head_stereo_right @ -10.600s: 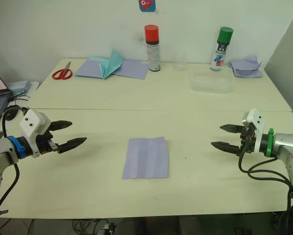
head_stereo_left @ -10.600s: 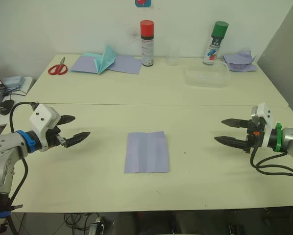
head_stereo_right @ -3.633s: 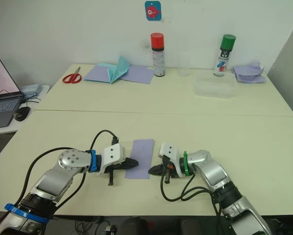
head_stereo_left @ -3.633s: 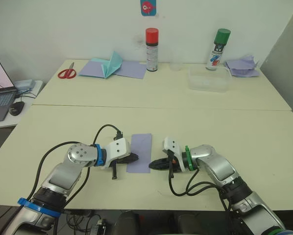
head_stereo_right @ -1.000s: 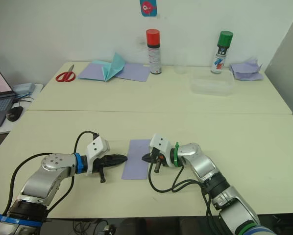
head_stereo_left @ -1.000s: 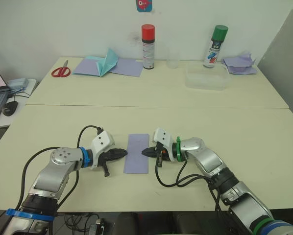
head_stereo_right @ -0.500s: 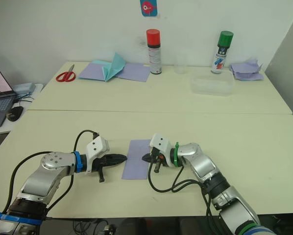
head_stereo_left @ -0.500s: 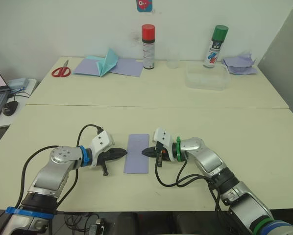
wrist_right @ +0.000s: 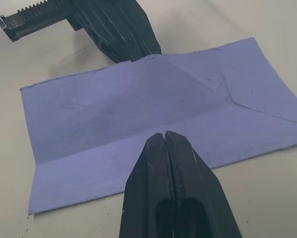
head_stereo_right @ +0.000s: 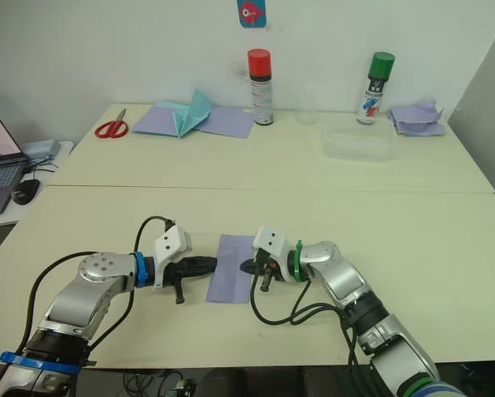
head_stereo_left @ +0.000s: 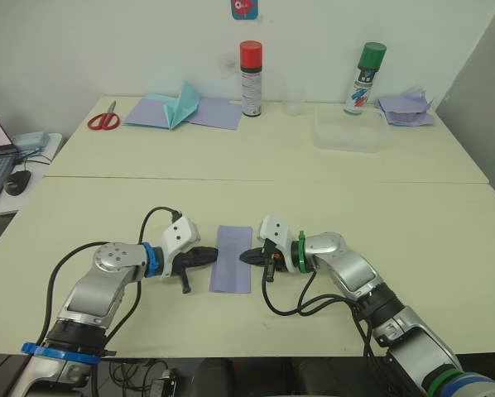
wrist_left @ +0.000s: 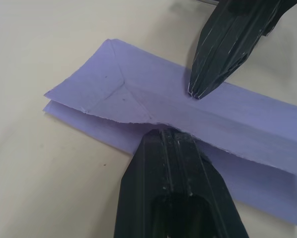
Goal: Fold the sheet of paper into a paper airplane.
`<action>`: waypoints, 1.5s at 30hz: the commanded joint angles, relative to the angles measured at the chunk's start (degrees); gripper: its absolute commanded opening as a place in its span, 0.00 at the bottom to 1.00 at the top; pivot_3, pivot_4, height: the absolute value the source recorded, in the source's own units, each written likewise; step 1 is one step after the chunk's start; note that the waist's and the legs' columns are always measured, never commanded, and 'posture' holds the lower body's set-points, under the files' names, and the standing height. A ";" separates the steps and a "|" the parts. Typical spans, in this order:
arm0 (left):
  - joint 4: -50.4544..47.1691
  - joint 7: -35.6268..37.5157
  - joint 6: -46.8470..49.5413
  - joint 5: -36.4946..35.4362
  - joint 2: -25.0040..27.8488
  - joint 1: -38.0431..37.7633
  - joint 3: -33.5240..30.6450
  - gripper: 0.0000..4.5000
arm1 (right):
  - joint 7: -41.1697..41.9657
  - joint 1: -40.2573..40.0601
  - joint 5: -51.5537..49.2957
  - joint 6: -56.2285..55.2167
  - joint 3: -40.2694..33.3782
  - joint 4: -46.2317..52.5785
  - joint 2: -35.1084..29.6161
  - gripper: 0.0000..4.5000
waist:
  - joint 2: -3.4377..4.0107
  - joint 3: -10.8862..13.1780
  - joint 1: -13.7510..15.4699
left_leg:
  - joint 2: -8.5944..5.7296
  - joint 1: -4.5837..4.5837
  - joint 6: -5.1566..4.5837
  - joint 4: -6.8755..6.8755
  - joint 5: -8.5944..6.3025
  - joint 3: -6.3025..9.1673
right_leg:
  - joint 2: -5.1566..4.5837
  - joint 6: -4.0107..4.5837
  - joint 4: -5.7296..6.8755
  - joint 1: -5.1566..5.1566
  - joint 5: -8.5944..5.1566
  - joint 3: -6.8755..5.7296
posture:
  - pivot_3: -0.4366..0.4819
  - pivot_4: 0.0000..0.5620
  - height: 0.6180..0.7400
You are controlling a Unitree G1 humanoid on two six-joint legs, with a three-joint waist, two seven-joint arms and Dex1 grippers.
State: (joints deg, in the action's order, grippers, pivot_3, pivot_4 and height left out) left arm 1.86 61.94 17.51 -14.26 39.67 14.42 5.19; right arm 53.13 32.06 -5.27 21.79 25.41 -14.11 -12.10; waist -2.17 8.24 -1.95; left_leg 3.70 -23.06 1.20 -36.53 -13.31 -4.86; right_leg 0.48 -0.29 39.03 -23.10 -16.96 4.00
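Lavender sheet of paper [head_stereo_left: 233, 258] folded narrow, left gripper [head_stereo_left: 215, 254] and right gripper [head_stereo_left: 244, 257] pinched together at its long edges

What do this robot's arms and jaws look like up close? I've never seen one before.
Both arms are silver-grey metal with rounded joints and loose black cables looping alongside. Each wrist carries a white boxy block. The left arm wears a blue ring at the wrist, the right a green one. The left gripper and the right gripper each end in two pointed black fingers, ridged along the inner faces.
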 commanded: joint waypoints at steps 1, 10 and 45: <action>-2.64 0.06 0.51 -1.72 -0.16 1.58 -1.42 0.00 | -1.57 -0.76 1.06 0.20 -0.79 -0.88 -0.14 0.00 | 0.00 0.00 0.00 | 0.00 0.00 0.00 0.00 0.00 0.00 | 0.00 0.00 0.00 0.00 0.00 0.00 | 0.48 0.27 1.00; -1.62 -1.08 -0.90 -0.39 -1.12 1.70 -0.02 0.00 | -0.23 -0.57 -9.09 12.48 -9.46 14.72 -2.98 0.04 | 0.01 0.08 0.12 | -0.01 -0.59 0.02 -0.15 0.00 0.11 | 0.00 0.22 0.00 -0.42 0.18 -0.06 | 0.48 0.27 1.00; -5.85 -0.22 1.87 -1.53 -5.54 5.04 4.20 0.00 | -22.66 3.57 -33.76 63.61 -33.92 21.28 5.70 0.93 | -0.01 0.11 0.08 | -0.04 -0.82 0.04 -0.30 -0.03 0.21 | 0.23 0.16 -0.01 -0.49 0.21 -0.10 | 0.48 0.27 1.00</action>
State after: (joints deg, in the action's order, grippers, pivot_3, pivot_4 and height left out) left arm -2.42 61.84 20.48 -15.63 34.39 18.87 9.29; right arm 31.74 34.99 -37.85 84.13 -7.33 6.99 -6.91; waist -2.18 8.35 -1.87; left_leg 3.65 -23.89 1.24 -36.83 -13.34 -4.66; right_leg 0.71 -0.13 39.03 -23.60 -16.75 3.91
